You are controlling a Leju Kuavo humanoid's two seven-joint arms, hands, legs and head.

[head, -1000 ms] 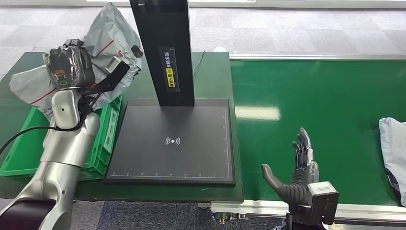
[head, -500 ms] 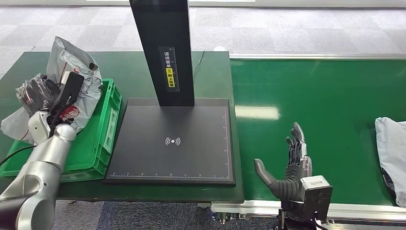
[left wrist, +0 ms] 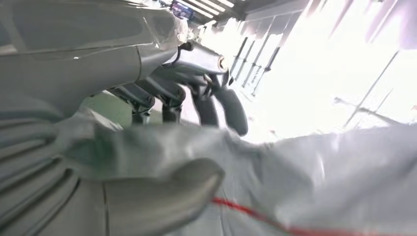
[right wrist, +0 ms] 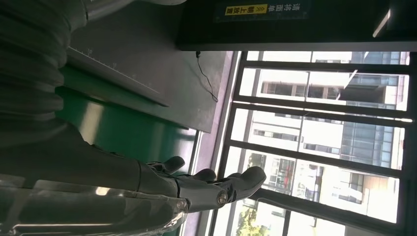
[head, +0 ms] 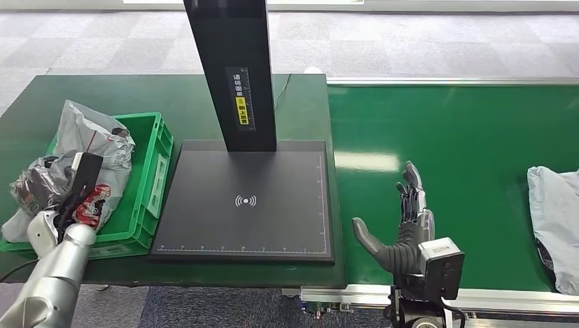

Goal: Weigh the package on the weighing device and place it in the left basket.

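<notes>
Now the left hand (head: 41, 188) holds the package (head: 92, 140) over the basket (head: 147, 171), frame left; letting go comes next. Right hand (head: 410, 232) spread, holding nothing.

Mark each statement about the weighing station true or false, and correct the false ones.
1. The left robot hand holds the grey package over the green basket. True.
2. The right robot hand grips a package. False: it is open and holds nothing.
3. A package lies on the weighing device. False: its platform is bare.
4. Another grey package lies on the green belt to the right. True.
</notes>
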